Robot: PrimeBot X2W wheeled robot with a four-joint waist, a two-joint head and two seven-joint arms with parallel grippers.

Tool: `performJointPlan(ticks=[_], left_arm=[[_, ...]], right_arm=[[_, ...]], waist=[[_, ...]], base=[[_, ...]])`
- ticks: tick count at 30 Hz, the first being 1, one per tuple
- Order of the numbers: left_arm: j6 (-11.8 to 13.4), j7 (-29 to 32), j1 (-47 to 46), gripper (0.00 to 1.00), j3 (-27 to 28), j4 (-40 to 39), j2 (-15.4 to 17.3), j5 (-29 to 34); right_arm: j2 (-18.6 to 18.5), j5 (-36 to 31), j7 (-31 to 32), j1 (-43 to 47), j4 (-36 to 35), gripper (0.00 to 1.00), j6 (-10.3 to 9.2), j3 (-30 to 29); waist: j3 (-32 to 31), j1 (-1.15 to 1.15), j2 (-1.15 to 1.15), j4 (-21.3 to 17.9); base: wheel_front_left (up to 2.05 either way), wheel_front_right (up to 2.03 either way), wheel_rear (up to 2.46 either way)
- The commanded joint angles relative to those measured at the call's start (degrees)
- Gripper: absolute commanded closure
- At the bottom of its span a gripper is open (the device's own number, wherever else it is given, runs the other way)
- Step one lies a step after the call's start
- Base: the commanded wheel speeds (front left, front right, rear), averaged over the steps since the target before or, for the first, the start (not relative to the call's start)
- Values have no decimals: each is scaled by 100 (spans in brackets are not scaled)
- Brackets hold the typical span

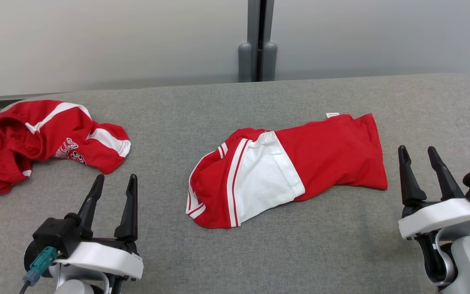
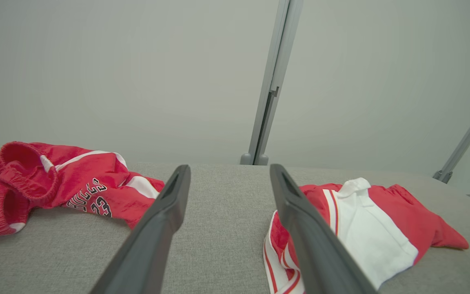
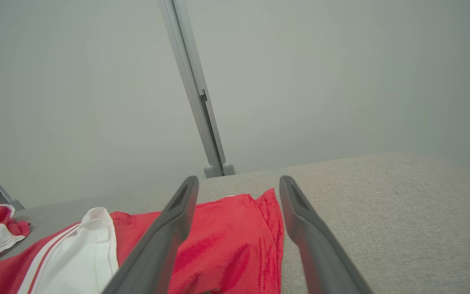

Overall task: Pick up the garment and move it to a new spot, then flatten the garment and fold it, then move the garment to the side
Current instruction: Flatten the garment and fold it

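**Spotter:** What's closest to you?

**Operator:** At lower left I see my left end effector (image 1: 116, 176), fingers apart and holding nothing. At lower right is the right end effector (image 1: 416, 148), also spread and holding nothing.

**Spotter:** And the garment?

**Operator:** The garment (image 1: 324, 151), red with a white panel, lies bunched mid-frame on the grey bench (image 1: 218, 261), touching neither end effector. At upper left I see a second red garment (image 1: 35, 139), crumpled. Beyond it, at top centre, is a grey post (image 1: 257, 41).

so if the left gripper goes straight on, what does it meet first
The left gripper would probably pass above the crumpled red garment and meet the grey wall panel first; depth is unclear.
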Motion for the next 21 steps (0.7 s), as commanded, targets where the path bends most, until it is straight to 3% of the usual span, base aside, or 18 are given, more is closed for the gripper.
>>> performJointPlan(ticks=[1,12,21], left_arm=[[27,-28,90,0,57,-23,51,-45],[-13,85,-40,0,-91,-28,-49,15],[-230,1791,-1076,0,-799,332,-557,-358]], right_arm=[[19,-123,-98,151,-217,0,0,-65],[272,-429,-99,594,-1027,0,0,-172],[304,-480,-5,404,-1185,0,0,-190]], waist=[[-26,0,0,-82],[30,0,0,-365],[328,0,0,-769]], base=[[0,0,0],[0,0,0],[0,0,0]])
